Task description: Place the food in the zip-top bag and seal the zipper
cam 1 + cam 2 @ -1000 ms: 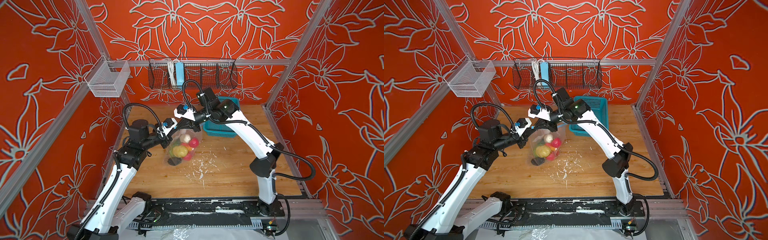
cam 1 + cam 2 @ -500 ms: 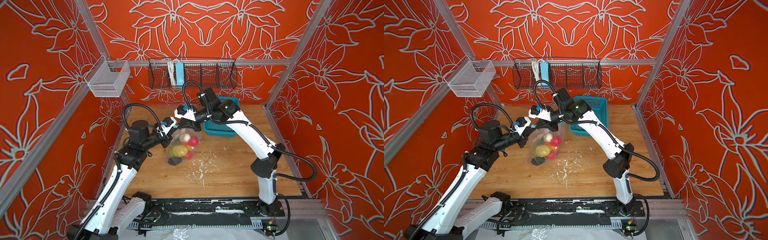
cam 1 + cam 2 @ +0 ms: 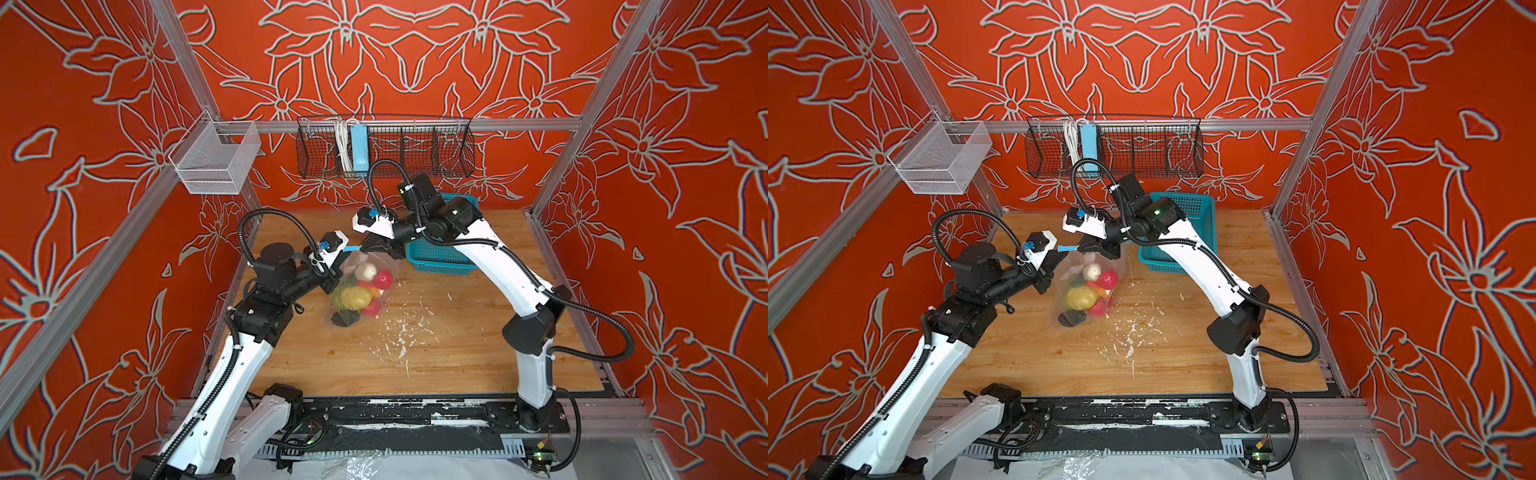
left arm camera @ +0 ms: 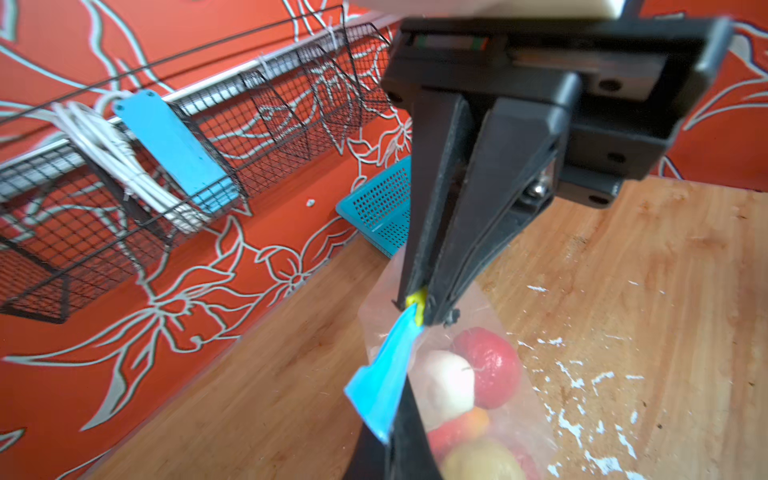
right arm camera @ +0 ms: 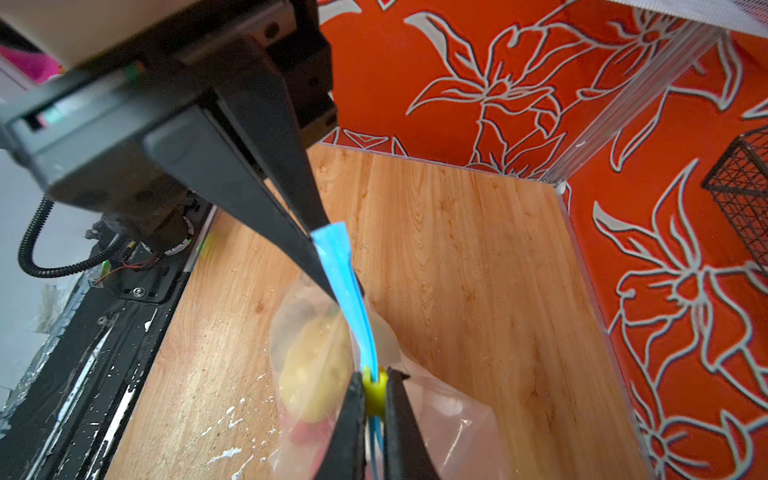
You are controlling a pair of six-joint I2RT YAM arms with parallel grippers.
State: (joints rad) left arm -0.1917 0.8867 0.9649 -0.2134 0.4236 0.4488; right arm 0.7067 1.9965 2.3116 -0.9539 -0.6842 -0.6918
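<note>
Hanging, both top views: the bag (image 3: 353, 262) is dangling between your left pincer (image 3: 338, 268) and right pincer (image 3: 369, 248), with the food (image 3: 356, 296) sagging low inside it over the table (image 3: 436, 353).
Gripping, left wrist view: your left pincer (image 4: 420, 309) is pinching the zipper's free end, and the zipper (image 4: 384, 374) is trailing away from its tips.
Gripping, right wrist view: your right pincer (image 5: 319, 239) is clamping shut on the yellow slider, with a stretch of blue strip running on to the zipper's free end.
Handling, judged: the film is looking thin, limp and slippery. You are holding best by the stiffer strip and slider, with that strip pulled taut.
</note>
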